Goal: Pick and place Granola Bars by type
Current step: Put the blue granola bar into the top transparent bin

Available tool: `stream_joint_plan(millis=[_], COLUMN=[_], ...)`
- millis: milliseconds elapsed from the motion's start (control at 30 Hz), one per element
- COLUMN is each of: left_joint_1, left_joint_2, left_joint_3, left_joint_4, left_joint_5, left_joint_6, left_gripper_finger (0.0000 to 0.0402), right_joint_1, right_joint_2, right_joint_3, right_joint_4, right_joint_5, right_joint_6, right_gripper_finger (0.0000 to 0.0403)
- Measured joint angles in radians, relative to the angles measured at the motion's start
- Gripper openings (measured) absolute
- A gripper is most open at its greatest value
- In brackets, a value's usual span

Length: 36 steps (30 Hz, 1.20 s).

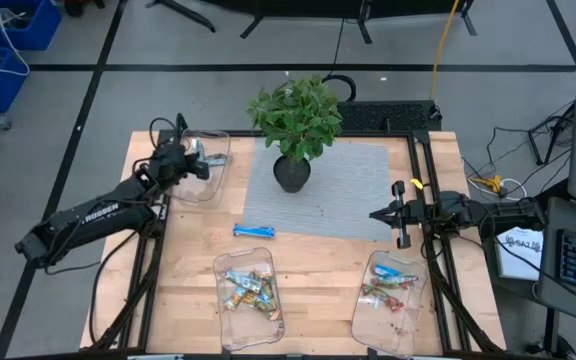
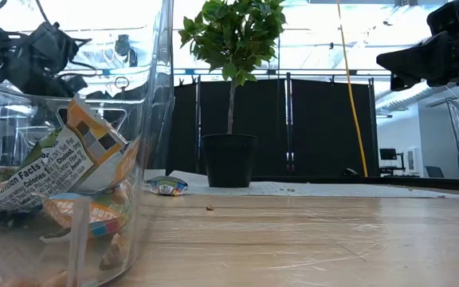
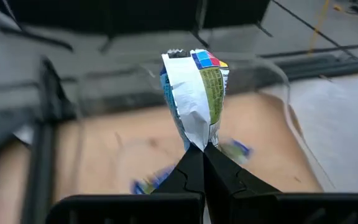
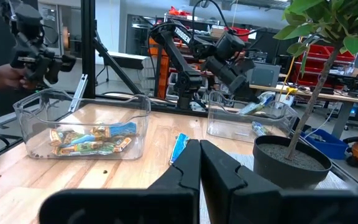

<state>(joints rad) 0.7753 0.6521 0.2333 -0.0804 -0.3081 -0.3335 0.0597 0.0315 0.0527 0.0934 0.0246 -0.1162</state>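
Pinching a blue-white bar (image 3: 194, 96) by its crimped end, the left gripper (image 3: 202, 155) is hovering over the far-left tray (image 1: 211, 182) and should be lowering before releasing, while the right gripper (image 1: 376, 214) is waiting closed and empty.

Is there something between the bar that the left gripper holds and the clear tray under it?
Nothing visible does. The left gripper is shut on a blue-white bar directly over the far-left clear tray, with only open air below. The plant stands apart, beside the tray.

Granola Bars (image 1: 249, 291) heaped in two near trays, one blue-white bar (image 1: 254, 232) loose (flat) on wood
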Motion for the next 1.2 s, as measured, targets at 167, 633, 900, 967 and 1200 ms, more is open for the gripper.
stream_joint_plan(millis=[167, 633, 900, 967, 1200], left_joint_1=[-0.047, -0.065, -0.065, -0.066, -0.065], left_joint_2=[0.000, 0.000, 0.000, 0.000, 0.001], left_joint_3=[0.000, 0.000, 0.000, 0.000, 0.000], left_joint_4=[0.070, -0.005, -0.006, -0.005, -0.006], left_joint_5=[-0.121, -0.051, 0.027, 0.026, 0.030], left_joint_6=[0.072, 0.012, -0.015, -0.013, -0.011], left_gripper_finger=[0.0000, 0.0004, 0.0051, 0.0075, 0.0167], right_joint_1=[0.000, 0.000, 0.000, 0.000, 0.000], right_joint_2=[0.000, 0.000, 0.000, 0.000, 0.000], right_joint_3=[0.000, 0.000, 0.000, 0.000, 0.000], right_joint_4=[0.000, 0.000, 0.000, 0.000, 0.000], right_joint_5=[0.000, 0.000, 0.000, 0.000, 0.000], right_joint_6=[0.000, 0.000, 0.000, 0.000, 0.000], right_gripper_finger=[0.0000, 0.0000, 0.0000, 0.0000, 0.0000])
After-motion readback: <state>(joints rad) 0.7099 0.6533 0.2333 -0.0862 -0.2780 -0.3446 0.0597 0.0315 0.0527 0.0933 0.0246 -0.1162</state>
